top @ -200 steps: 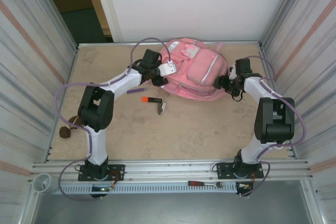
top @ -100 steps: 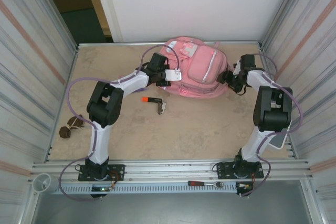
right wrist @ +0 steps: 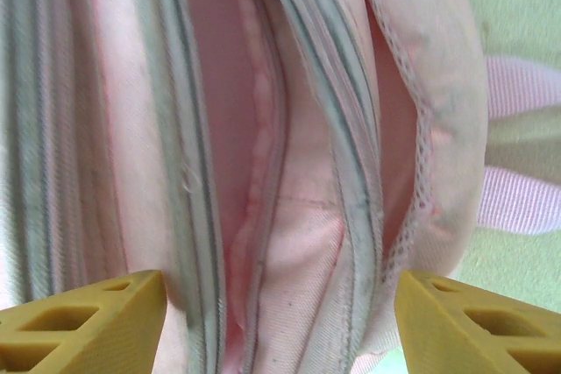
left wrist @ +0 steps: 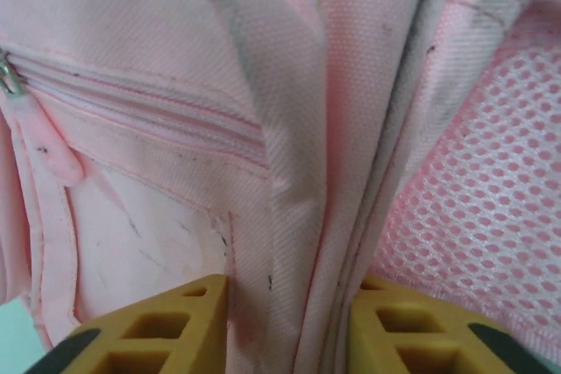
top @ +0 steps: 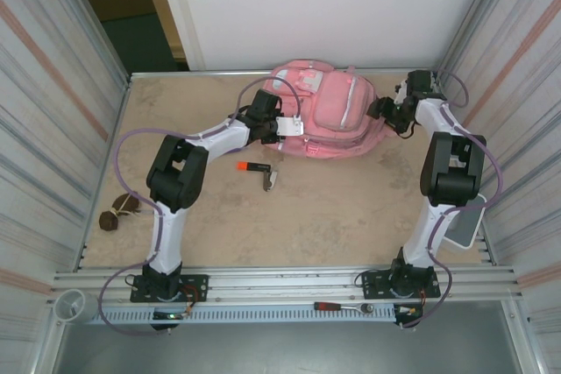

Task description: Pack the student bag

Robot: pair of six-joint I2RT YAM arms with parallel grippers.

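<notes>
On student bag [top: 337,111], left tool [left wrist: 285,308] has pinched shut.

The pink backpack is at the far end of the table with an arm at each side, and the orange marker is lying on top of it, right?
Not quite. The top external view shows the orange marker lying on the table in front of the pink backpack, not on top of it. The rest is right.

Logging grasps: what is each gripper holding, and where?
Left gripper pinches a student bag fabric fold beside a zipped pocket; right gripper straddles its side, open, gripping nothing.
</notes>
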